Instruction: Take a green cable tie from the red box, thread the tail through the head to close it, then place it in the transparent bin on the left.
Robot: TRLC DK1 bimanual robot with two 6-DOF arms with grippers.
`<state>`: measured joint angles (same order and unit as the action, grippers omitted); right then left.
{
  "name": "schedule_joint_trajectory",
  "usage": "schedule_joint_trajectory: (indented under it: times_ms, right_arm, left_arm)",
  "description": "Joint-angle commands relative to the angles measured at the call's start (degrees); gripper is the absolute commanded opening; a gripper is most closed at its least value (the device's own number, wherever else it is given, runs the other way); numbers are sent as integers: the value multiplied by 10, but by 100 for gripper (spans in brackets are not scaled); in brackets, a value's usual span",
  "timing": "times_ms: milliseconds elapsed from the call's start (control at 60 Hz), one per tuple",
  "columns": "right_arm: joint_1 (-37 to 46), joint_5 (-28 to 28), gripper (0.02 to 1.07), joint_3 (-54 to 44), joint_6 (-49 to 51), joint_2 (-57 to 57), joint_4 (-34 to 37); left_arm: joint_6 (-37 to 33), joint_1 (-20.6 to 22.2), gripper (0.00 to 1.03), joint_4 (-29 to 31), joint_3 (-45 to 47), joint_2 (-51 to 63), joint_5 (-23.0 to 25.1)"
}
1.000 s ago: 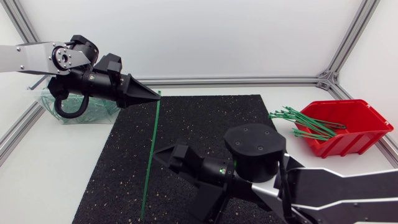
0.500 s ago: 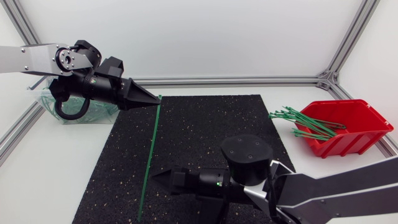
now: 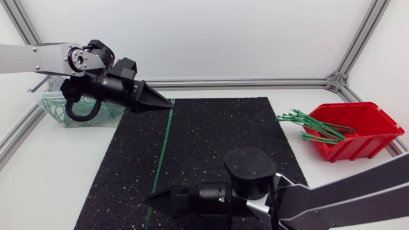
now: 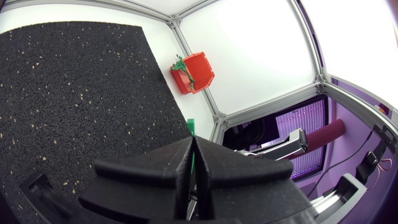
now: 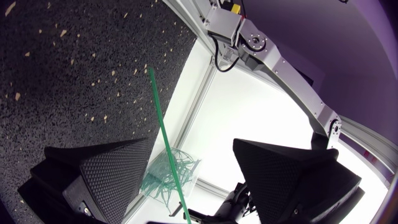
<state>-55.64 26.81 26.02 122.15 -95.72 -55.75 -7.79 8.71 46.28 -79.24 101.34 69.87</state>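
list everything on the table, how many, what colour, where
cable tie: 1, green, straight across the mat, one end in the left gripper
loose cable ties: a bunch, green, in the red box, overhanging it
red box: 1, red, table's right
transparent bin: 1, clear, table's left, green ties inside
mat: 1, black, centre
left gripper: 1, black, shut on the cable tie
right gripper: 1, black, open, tie passing between its fingers

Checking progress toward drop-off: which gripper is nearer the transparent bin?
Left. The left gripper sits just beside the transparent bin; the right gripper is over the mat, near its front edge.
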Motion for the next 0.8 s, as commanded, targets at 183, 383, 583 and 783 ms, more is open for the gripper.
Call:
schedule_joint_trajectory:
  times_ms: [183,383,583,783]
  right_arm:
    - [-8,15,99,18,22,-46,-11]
    - [-24,10,96,39,22,-70,-10]
    - [-25,10,84,53,23,-90,-10]
    - [-25,14,54,57,22,-96,-12]
  left_arm:
    - [-16,3,3,16,-10,7,6]
    - [-17,7,3,19,-10,4,6]
    - [-17,5,3,21,-12,3,6]
    - [-16,4,3,21,-10,2,7]
